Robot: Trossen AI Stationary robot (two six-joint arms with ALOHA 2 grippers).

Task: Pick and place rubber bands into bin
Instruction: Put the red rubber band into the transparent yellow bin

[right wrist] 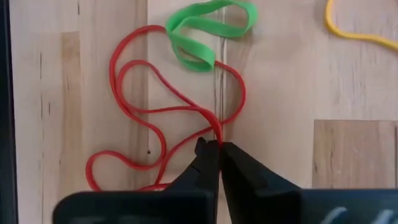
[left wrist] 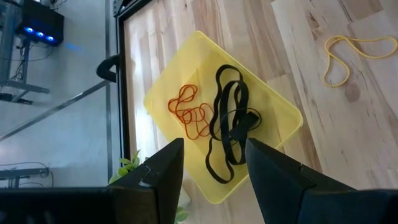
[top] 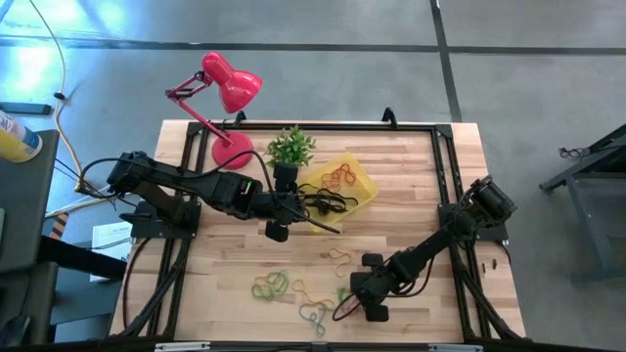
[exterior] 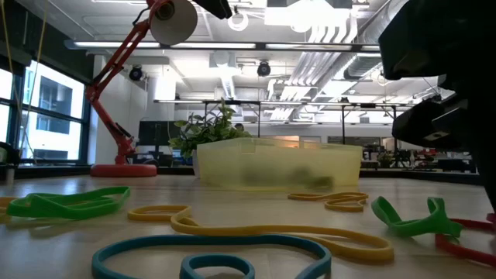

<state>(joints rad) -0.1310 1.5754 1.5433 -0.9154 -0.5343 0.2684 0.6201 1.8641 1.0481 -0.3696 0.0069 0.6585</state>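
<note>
Over the middle of the table (top: pixel 411 244), toward the lamp (top: pixel 227 86) side, the left claw (top: pixel 278 203) hangs with its fingers (left wrist: pixel 163 171) apart and nothing between them. Just beside it lies the bin (top: pixel 364 177), a shallow yellow tray turned cornerwise, already holding a tangle of black bands (left wrist: pixel 229 119) and some orange bands (left wrist: pixel 189 112). A small green plant (top: pixel 290 147) stands close to the bin's corner.

Moving rightward along the near edge, loose rubber bands (top: pixel 272 285) are scattered in green and yellow, then a bluish one (top: pixel 313 314), all flat on the wood.

Farther right, the right claw (top: pixel 374 298) is down at the table's near side, its fingers pressed together on a red band (right wrist: pixel 161 112). That band sprawls away from the fingertips in wide floppy curves, with a green band (right wrist: pixel 208 28) lying across its far end and touching it; a yellow band (right wrist: pixel 357 28) sits apart to one side.

What matters for the next move is direction: the bin lies up the table from the right claw, across the open middle and slightly toward the left arm. The red band's long loops will likely trail below the claw when lifted, and the green band could be dragged along with them.
</note>
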